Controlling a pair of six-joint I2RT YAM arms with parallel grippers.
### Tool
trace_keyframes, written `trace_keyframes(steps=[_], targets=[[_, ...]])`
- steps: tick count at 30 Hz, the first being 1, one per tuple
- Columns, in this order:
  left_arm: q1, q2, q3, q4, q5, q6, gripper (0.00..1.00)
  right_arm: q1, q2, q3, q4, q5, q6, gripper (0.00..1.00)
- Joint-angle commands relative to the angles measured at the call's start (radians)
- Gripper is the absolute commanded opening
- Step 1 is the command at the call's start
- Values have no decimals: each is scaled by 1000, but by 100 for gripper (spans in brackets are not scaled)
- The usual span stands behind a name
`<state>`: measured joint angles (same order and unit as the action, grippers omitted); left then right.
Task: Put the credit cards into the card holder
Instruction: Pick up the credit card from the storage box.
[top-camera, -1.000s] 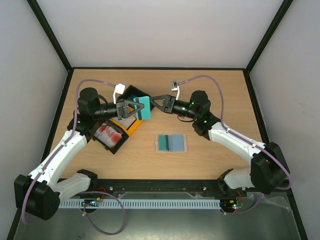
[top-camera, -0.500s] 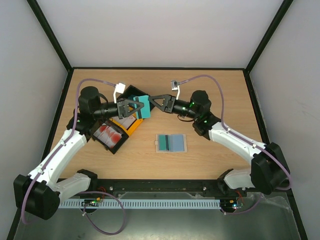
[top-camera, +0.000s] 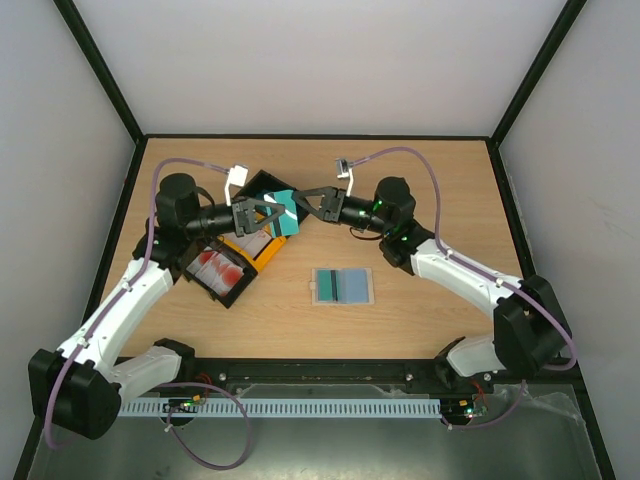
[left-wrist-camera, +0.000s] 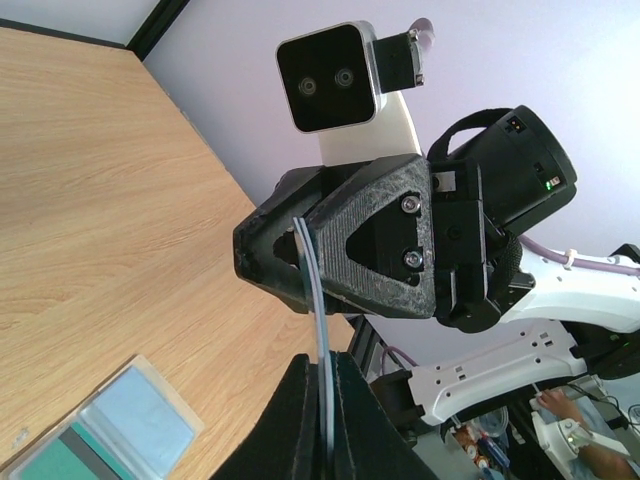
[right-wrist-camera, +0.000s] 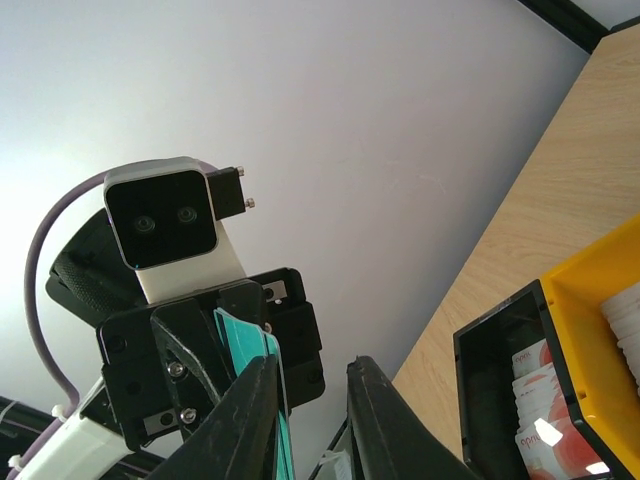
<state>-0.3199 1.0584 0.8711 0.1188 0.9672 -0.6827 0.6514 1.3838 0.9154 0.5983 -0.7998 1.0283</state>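
A teal credit card was held clenched in the left end effector, raised off the tabletop beyond and left of the card holder. The right end effector had been brought onto the card's free edge, jaws narrowed but still parted, so a handover was judged under way.

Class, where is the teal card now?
Top view, left of centre: the teal card hangs in the left gripper by the black-and-yellow bins, with the right gripper beside it.
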Motion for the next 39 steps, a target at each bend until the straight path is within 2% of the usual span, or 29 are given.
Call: trace_keyframes(steps=[1,8,26,34,39], targets=[[-13,-35,2,111,103,-12,3,13,51,24,3,-31,21,19],[-13,-63,-3,117,106,1,3,13,54,12,14,15,73,15],[-14,-99,-18,81,88,28,3,11,14,-30,103,63,179,16],[-14,-114,-19,83,74,17,3,11,19,-25,110,25,166,16],[-13,-104,-17,84,63,10,3,16,-4,-12,63,-19,86,19]])
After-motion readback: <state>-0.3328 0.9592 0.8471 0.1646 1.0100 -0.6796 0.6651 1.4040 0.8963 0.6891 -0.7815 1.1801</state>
